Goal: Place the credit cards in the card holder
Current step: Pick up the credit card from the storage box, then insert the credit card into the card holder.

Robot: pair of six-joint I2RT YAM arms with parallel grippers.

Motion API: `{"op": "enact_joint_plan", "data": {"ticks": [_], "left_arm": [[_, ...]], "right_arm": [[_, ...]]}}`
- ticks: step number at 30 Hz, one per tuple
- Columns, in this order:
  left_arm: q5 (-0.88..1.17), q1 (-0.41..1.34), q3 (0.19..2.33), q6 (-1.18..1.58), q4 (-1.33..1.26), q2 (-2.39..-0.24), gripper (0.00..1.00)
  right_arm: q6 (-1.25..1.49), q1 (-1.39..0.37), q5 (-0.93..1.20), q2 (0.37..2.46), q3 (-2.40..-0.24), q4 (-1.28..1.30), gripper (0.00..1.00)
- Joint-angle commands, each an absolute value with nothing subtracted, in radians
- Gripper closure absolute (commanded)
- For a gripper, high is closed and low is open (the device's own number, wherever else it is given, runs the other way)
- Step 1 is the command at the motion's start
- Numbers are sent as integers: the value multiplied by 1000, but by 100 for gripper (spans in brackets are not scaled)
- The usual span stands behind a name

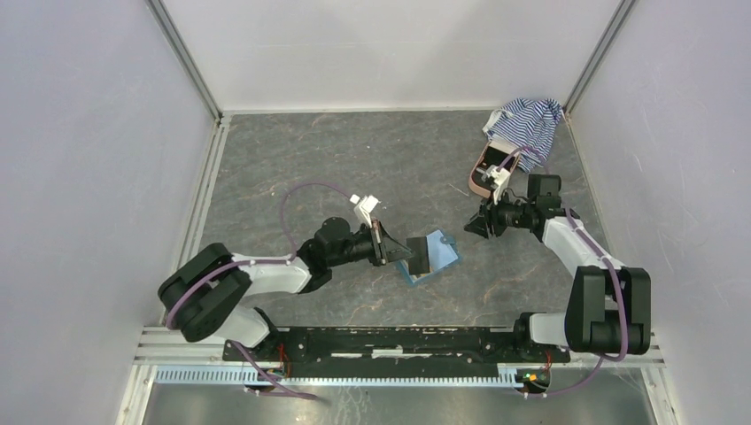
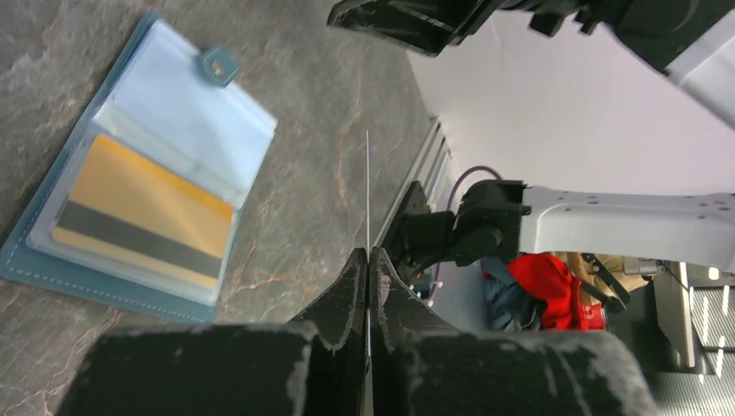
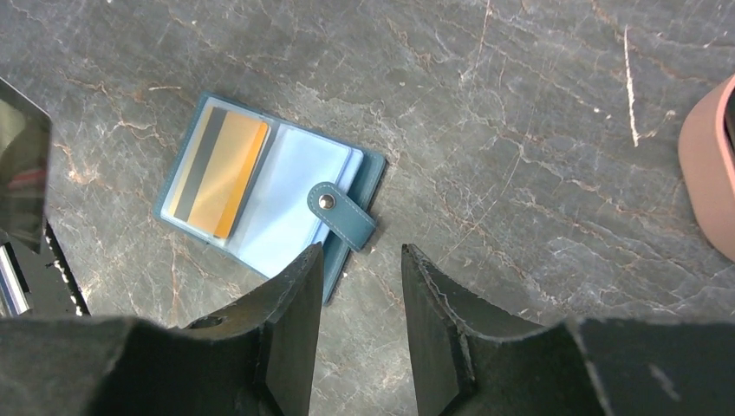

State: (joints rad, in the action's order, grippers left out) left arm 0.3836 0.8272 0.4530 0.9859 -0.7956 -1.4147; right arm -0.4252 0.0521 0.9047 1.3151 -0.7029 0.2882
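Observation:
The teal card holder point(image 1: 440, 251) lies open on the table, its snap tab point(image 3: 345, 217) pointing towards my right arm. A tan-gold credit card point(image 3: 221, 169) with a dark stripe sits in one of its clear sleeves point(image 2: 143, 212). My left gripper point(image 1: 409, 252) is shut on a dark grey credit card point(image 1: 419, 255), held just over the holder's near-left edge. In the left wrist view this card point(image 2: 367, 191) shows only as a thin edge-on line sticking out of the fingers. My right gripper point(image 3: 361, 250) hovers open and empty just right of the holder point(image 3: 277, 204).
A pink oval case point(image 1: 485, 173) lies at the back right, with a blue-white striped cloth point(image 1: 527, 124) behind it in the corner. The case's edge point(image 3: 706, 165) shows at the right of the right wrist view. White walls close in the table on three sides.

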Motion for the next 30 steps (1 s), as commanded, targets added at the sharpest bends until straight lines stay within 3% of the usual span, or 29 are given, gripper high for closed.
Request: {"op": "enact_joint_plan", "data": {"ticks": [1,9,30], "left_arm": [[459,833,450,985,-890,-1504,98],[505,832,397,1156,-1178,-1722,98],[500,801,423,1390,-1367,-1977,98]], "right_arm": [[-449,38,886,1344,-716,288,55],[-454,7,878,1404,-729,313,55],[-453,-32,873,1455,-742,327,54]]}}
